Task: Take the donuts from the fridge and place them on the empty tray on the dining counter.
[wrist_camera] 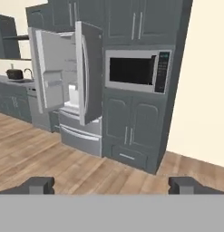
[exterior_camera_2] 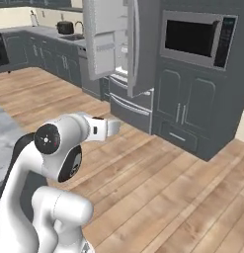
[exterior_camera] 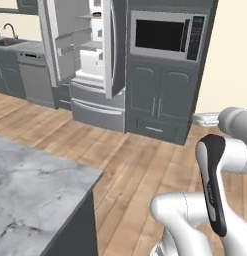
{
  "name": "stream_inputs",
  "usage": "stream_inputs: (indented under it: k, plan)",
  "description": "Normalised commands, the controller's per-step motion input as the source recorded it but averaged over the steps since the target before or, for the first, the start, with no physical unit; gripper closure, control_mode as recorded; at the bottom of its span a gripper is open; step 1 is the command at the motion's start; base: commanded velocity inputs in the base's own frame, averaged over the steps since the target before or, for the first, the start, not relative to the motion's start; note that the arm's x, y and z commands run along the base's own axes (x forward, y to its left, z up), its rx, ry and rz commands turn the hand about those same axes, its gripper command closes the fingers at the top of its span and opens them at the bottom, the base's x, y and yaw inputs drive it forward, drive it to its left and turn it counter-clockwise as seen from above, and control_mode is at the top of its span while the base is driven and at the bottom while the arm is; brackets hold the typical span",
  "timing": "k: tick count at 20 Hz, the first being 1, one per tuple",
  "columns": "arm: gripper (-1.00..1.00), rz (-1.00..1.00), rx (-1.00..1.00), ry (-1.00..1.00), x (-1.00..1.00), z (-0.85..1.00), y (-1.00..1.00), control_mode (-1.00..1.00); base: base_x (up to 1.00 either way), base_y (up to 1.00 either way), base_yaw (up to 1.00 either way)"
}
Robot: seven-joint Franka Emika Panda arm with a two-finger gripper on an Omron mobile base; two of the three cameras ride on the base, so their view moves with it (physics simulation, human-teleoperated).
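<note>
The tall grey-steel French-door fridge (exterior_camera: 95,60) stands across the wooden plank floor (exterior_camera: 140,160) with both upper doors swung open, its white interior and door shelves showing, and its two bottom drawers shut. On an upper shelf inside, in the left base view, a small dark-topped tan shape sits that may be one of the donuts (exterior_camera: 97,15); it is too small to be sure. Just beside the fridge on its right is a dark grey cabinet wall holding a built-in steel microwave (wrist_camera: 137,71) with a black window. At the lower left of the left base view lies a corner of the dining counter's grey-veined white marble tabletop (exterior_camera: 30,190), well apart from the fridge. The white arm's gripper (wrist_camera: 111,185) is raised in the open room, facing the fridge from a distance; its jaws are spread fully wide and hold nothing, the two dark fingertips (wrist_camera: 37,185) far apart.
</note>
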Motion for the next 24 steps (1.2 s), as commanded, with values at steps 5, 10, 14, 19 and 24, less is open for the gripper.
stream_inputs:
  k: [5,10,14,19,24]
  plan:
    - [-1.00,0.00,0.00,0.00,0.00,0.00,0.00,1.00,1.00,-0.02,0.56]
    - [-1.00,0.00,0.00,0.00,0.00,0.00,0.00,1.00,1.00,-0.76,0.34]
    - [-1.00,0.00,0.00,0.00,0.00,0.00,0.00,1.00,1.00,-0.49,0.20]
    - [-1.00,0.00,0.00,0.00,0.00,0.00,0.00,1.00,1.00,0.43,0.29]
    - [-1.00,0.00,0.00,0.00,0.00,0.00,0.00,1.00,1.00,0.30,0.42]
